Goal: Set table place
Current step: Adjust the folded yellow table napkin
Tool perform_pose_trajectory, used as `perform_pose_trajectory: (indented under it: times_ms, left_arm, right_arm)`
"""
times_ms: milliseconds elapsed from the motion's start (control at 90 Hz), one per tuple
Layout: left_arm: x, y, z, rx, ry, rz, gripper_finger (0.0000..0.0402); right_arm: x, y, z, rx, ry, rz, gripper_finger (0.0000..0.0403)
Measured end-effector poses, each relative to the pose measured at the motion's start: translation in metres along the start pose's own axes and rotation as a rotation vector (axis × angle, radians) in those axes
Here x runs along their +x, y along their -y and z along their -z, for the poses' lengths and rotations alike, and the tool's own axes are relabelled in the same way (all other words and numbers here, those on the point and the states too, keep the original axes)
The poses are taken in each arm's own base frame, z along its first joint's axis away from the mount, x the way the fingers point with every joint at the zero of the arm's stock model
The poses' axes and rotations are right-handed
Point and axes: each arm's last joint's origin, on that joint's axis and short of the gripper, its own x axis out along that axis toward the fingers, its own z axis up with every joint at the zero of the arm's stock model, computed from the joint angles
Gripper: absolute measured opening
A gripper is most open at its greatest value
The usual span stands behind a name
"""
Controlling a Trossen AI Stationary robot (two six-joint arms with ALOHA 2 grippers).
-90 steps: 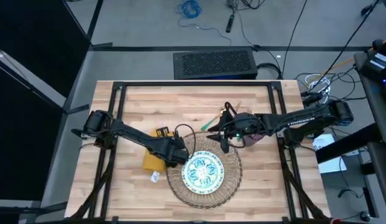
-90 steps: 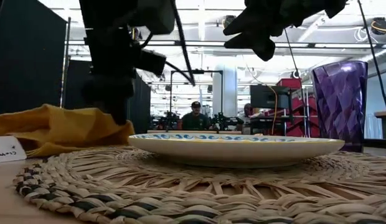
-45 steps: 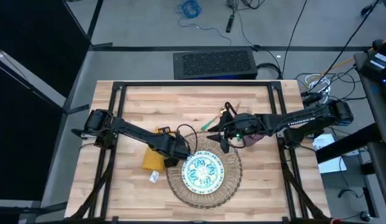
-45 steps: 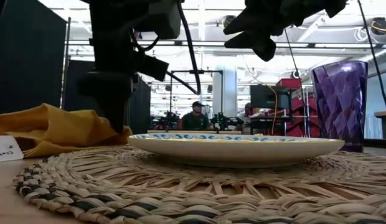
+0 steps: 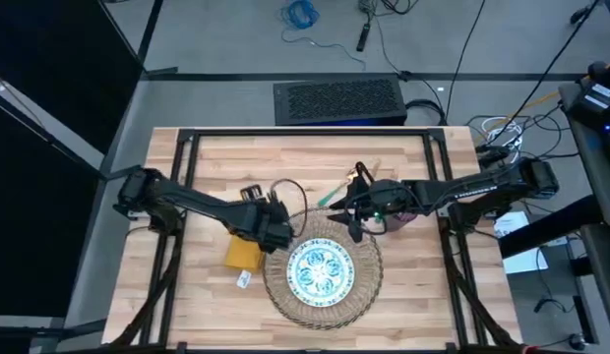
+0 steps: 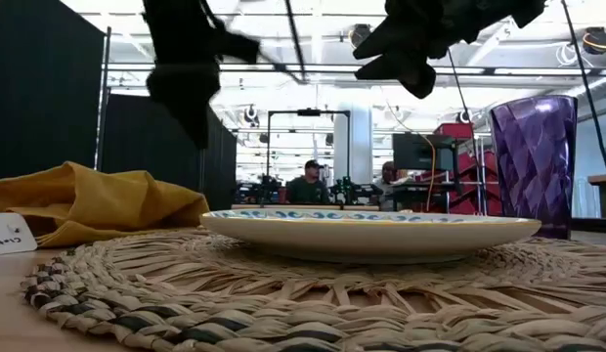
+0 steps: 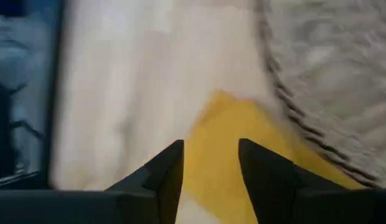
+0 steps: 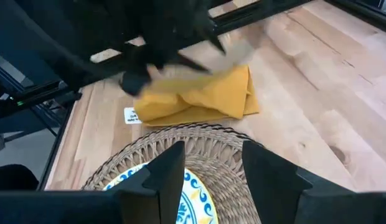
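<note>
A round woven straw mat (image 5: 323,270) lies on the wooden table (image 5: 216,162) near its front edge. The blue-green patterned plate (image 5: 320,270) rests flat on the mat. A crumpled mustard-yellow napkin (image 5: 243,256) lies on the table just left of the mat. My left gripper (image 5: 274,236) hangs open above the napkin (image 7: 224,143) beside the mat's left rim and touches nothing. My right gripper (image 5: 349,211) hovers open over the mat's far rim, high above the plate (image 6: 371,225). The purple cup (image 6: 533,161) stands right of the mat. Cutlery (image 5: 336,189) lies beyond the mat.
A small white label (image 5: 244,279) lies on the table by the napkin's near side. A black frame (image 5: 187,147) runs around the tabletop. A dark box (image 5: 339,100) sits behind the far edge. Bare wood lies to the far left and near right.
My left gripper has risen from just above the mat's left edge to well above it and has drawn back a little toward the table's far left. The plate, mat and napkin have stayed put. My right arm has kept still.
</note>
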Motion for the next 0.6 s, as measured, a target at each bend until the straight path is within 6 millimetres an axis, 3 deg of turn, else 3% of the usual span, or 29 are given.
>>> perform_pose_trajectory:
  times_ms: [156, 289, 467, 600]
  left_arm:
    - [-0.063, -0.023, 0.022, -0.125, 0.267, 0.050, 0.0139]
    - [-0.100, -0.038, 0.042, -0.209, 0.444, 0.094, 0.0139]
    - [-0.134, -0.045, 0.066, -0.243, 0.675, 0.039, 0.0139]
    - [-0.146, -0.042, 0.077, -0.247, 0.794, -0.027, 0.0139]
  right_arm:
    - [0.010, 0.001, 0.005, 0.004, -0.023, 0.010, 0.0146]
    - [0.020, 0.003, 0.006, 0.015, -0.009, 0.004, 0.0146]
    - [0.039, -0.001, -0.015, 0.010, -0.007, -0.006, 0.0146]
    - [0.069, -0.007, -0.028, -0.043, -0.036, -0.018, 0.0146]
